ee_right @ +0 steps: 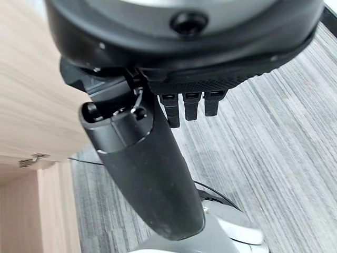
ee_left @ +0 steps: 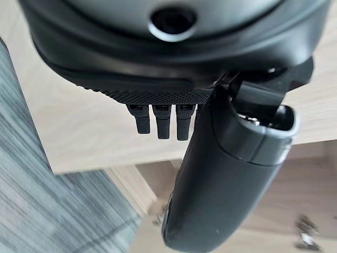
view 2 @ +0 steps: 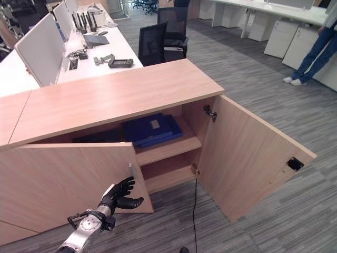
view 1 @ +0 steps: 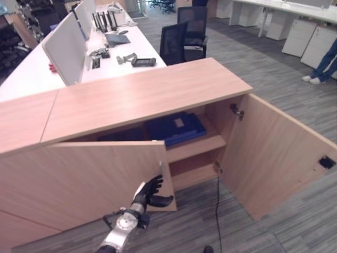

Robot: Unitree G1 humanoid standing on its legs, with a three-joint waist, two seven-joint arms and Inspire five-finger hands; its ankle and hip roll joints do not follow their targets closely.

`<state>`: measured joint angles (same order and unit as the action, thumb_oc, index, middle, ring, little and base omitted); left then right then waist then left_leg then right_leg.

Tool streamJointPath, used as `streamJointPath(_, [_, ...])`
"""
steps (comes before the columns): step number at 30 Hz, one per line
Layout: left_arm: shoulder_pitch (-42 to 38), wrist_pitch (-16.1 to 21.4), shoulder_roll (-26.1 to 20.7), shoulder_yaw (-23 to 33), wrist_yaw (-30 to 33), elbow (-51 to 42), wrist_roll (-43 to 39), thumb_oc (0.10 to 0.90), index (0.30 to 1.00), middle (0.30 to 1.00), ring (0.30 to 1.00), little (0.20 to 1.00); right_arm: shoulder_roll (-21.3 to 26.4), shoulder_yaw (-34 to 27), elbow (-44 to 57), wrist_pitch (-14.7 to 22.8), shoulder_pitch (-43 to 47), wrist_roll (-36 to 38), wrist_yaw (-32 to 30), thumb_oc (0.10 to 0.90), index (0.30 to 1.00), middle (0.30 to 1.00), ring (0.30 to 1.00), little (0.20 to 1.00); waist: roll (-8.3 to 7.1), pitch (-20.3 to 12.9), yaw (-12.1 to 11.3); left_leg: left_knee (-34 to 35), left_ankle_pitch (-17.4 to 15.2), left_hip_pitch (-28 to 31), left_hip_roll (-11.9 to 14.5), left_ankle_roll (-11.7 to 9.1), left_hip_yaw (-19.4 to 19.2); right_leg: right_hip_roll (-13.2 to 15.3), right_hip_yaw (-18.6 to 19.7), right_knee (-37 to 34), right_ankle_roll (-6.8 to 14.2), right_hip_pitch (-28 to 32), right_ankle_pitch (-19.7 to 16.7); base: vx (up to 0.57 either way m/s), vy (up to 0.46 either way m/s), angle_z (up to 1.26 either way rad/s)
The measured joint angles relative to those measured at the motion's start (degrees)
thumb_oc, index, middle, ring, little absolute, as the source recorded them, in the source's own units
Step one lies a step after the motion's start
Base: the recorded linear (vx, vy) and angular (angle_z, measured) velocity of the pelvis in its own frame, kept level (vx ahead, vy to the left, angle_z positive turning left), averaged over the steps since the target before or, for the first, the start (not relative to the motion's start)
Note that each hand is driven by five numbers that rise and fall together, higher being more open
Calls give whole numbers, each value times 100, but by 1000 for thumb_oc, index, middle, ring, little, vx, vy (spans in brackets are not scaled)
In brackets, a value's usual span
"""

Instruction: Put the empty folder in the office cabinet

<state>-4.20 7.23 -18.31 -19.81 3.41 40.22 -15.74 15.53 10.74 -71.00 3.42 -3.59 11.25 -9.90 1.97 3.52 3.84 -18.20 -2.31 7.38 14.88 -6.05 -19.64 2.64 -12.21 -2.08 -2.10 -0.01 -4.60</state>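
Folder: dark blue flat folder [view 1: 176, 128] lies on the upper shelf inside the low light-wood office cabinet [view 1: 142, 97], towards the open right side.
Cabinet doors: right-hand wooden door [view 1: 274, 153] stands swung wide open; left-hand wooden door [view 1: 89, 176] is partly open, its free edge in front of the shelf.
Left hand: dark left hand [view 1: 150, 193] is at the lower free edge of the left-hand door, fingers straight and spread, clasping nothing.
Right hand: dark right hand [ee_right: 158, 174] hangs over the grey striped carpet [view 1: 263, 79], fingers relaxed, empty.
Background: white desk [view 1: 105, 52] with a black office chair [view 1: 179, 39] beside it.
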Motion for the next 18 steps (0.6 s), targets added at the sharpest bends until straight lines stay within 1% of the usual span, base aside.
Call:
streamJointPath(1, [-2, 6, 26, 44, 115, 146, -47, 800, 900, 900, 900, 900, 27, 30, -13, 10, 57, 0, -10, 800, 900, 900, 900, 900, -12, 1, -34, -179, -101, -121, -87, -91, 531, -23, 177, -74, -20, 47, -24, 270, -77, -120])
streamJointPath(2, [-68, 14, 51, 63, 182, 298, -130, 800, 900, 900, 900, 900, 108, 52, -31, 29, 123, 0, -11, 800, 900, 900, 900, 900, -17, 6, -125, 276, -240, -117, -294, -233, 1211, -23, 356, -110, -39, 45, -75, 251, -24, -65])
streamJointPath(3, [-134, 15, 81, 124, 256, 370, -196, 800, 900, 900, 900, 900, 151, 38, -99, 25, 214, 2, -9, 800, 900, 900, 900, 900, -29, 21, -77, 458, -220, -362, -332, -292, 1367, -42, 422, -175, -53, 77, -114, 293, -30, -78])
streamJointPath(4, [-291, 18, 114, 157, 311, 548, -202, 800, 900, 900, 900, 900, 201, 23, -145, 9, 292, 3, -8, 800, 900, 900, 900, 900, -103, 68, -210, 998, -204, -423, -553, -289, 1735, -31, 607, -208, -66, 72, -129, 156, -16, -46])
streamJointPath(5, [-342, 19, 86, 182, 352, 580, -201, 800, 900, 900, 900, 900, 224, 24, -144, 7, 347, 3, -6, 800, 900, 900, 900, 900, -146, 96, -252, 1165, -168, -530, -652, -292, 1782, -37, 698, -245, -72, 83, -140, 115, -8, -73])
streamJointPath(6, [-439, 24, 25, 216, 399, 658, -199, 800, 900, 900, 900, 900, 270, 24, -133, 26, 434, 4, -9, 800, 900, 900, 900, 900, -216, 141, -281, 1466, -57, -649, -848, -260, 2033, -32, 807, -226, -64, 30, -134, 106, 12, -74])
streamJointPath(7, [-465, 36, -96, 232, 470, 678, -198, 800, 900, 900, 900, 900, 307, 19, -123, 66, 514, 6, -11, 800, 900, 900, 900, 900, -276, 199, -287, 1551, 39, -795, -960, -196, 2160, -39, 965, -128, -64, -61, -132, 123, 44, -80])
streamJointPath(9, [-592, 37, -340, 235, 470, 912, -195, 800, 900, 900, 900, 900, 333, 23, -47, 163, 571, 14, -4, 800, 900, 900, 900, 900, -271, 192, -231, 1547, 239, -815, -988, -108, 2114, -100, 1067, -118, -53, -9, -127, 168, 65, -81])
streamJointPath(10, [-650, 35, -385, 270, 499, 1001, -196, 800, 900, 900, 900, 900, 358, 24, 16, 192, 567, 15, -4, 800, 900, 900, 900, 900, -216, 178, -222, 1551, 182, -795, -962, -21, 2053, -150, 1110, -100, -13, -23, -109, 173, 83, -78])
streamJointPath(11, [-714, 35, -406, 426, 502, 1045, -192, 800, 900, 900, 900, 900, 424, 17, 146, 255, 474, 18, 9, 800, 900, 900, 900, 900, -87, 185, -183, 1648, 162, -753, -878, 142, 1962, -223, 1125, -151, 43, -28, -96, 143, 90, -58])
streamJointPath(12, [-737, 35, -438, 490, 517, 1052, -190, 800, 900, 900, 900, 900, 418, 22, 154, 268, 462, 18, 17, 800, 900, 900, 900, 900, -60, 202, -207, 1709, 257, -740, -849, 195, 1835, -213, 1140, -149, 148, 1, -117, 107, 96, -60])
streamJointPath(13, [-756, 35, -551, 498, 487, 1057, -184, 800, 900, 900, 900, 900, 366, 10, 128, 223, 374, 18, 94, 800, 900, 900, 900, 900, -67, 218, -186, 1884, 360, -600, -853, 260, 1655, -138, 1019, -94, 235, 9, -63, 58, 64, -49])
streamJointPath(14, [-757, 34, -654, 535, 476, 1093, -184, 800, 900, 900, 900, 900, 322, 6, 117, 199, 295, 17, 138, 800, 900, 900, 900, 900, -136, 215, -143, 2086, 463, -444, -916, 289, 1573, -32, 975, -118, 325, 81, -19, 68, 107, -43])
streamJointPath(15, [-753, 27, -759, 567, 462, 1157, -184, 800, 900, 900, 900, 900, 281, 6, 109, 197, 236, 18, 170, 800, 900, 900, 900, 900, -177, 226, -93, 2240, 514, -321, -984, 330, 1509, 39, 993, -162, 411, 119, -127, 51, 76, -22])
streamJointPath(16, [-754, 25, -778, 577, 466, 1161, -184, 800, 900, 900, 900, 900, 272, 4, 110, 196, 177, 18, 180, 800, 900, 900, 900, 900, -168, 230, -53, 2297, 565, -297, -1012, 383, 1498, 69, 993, -165, 442, 132, -147, 70, 104, -13])
streamJointPath(17, [-810, 34, -822, 617, 451, 1299, -179, 800, 900, 900, 900, 900, 269, -9, 101, 167, 107, 17, 227, 800, 900, 900, 900, 900, -191, 202, 43, 2310, 524, -236, -1055, 408, 1418, 119, 1019, -220, 467, 166, -159, 77, 106, -16])
streamJointPath(18, [-822, 31, -868, 635, 450, 1357, -160, 800, 900, 900, 900, 900, 266, -9, 104, 158, 102, 17, 240, 800, 900, 900, 900, 900, -191, 199, 66, 2309, 502, -206, -1077, 419, 1360, 135, 1058, -272, 487, 166, -171, 76, 105, -24])
